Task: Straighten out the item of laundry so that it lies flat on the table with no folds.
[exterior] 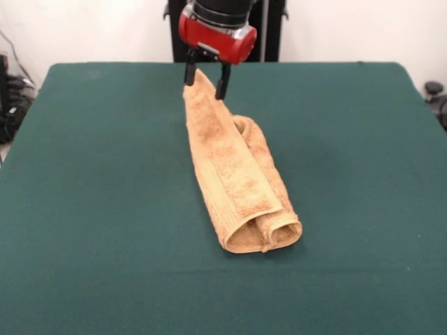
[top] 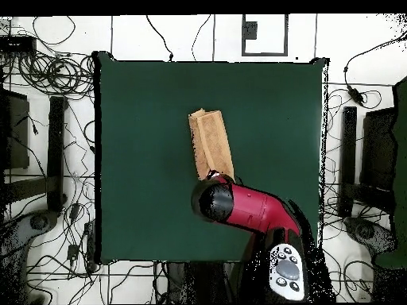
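Note:
The orange-tan towel [exterior: 241, 185] lies rolled lengthwise into a long tube on the dark green table [exterior: 98, 195], its open rolled end toward the camera in the front view. Its far corner is lifted off the table. My gripper [exterior: 206, 78] is shut on that far corner, with the black fingers [exterior: 189, 73] on either side of the cloth. In the overhead view the towel [top: 211, 143] runs up from under my red arm [top: 250, 208], which hides the gripper. The white loop tag does not show.
Cables and stands lie on the floor around the table [top: 135, 111] in the overhead view. The black pedestal [exterior: 272, 31] stands behind the table's far edge.

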Available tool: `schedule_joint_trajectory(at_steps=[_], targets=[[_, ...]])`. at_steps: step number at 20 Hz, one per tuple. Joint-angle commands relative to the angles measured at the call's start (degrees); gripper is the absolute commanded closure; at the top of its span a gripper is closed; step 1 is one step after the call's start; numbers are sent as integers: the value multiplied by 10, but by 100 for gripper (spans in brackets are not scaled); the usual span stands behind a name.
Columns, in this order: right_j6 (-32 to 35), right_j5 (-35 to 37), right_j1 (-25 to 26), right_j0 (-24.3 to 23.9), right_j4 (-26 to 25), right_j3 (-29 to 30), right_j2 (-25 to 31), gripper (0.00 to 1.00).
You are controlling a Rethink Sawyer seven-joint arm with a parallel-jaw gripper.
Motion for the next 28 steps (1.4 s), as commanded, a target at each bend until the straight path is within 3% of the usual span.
schedule_joint_trajectory(at_steps=[1,8,28], targets=[[-6,70,36,8,-28,-28,61,0],[-71,90,26,-31,-68,-30,107,0],[-133,120,55,-153,-176,-5,261,0]])
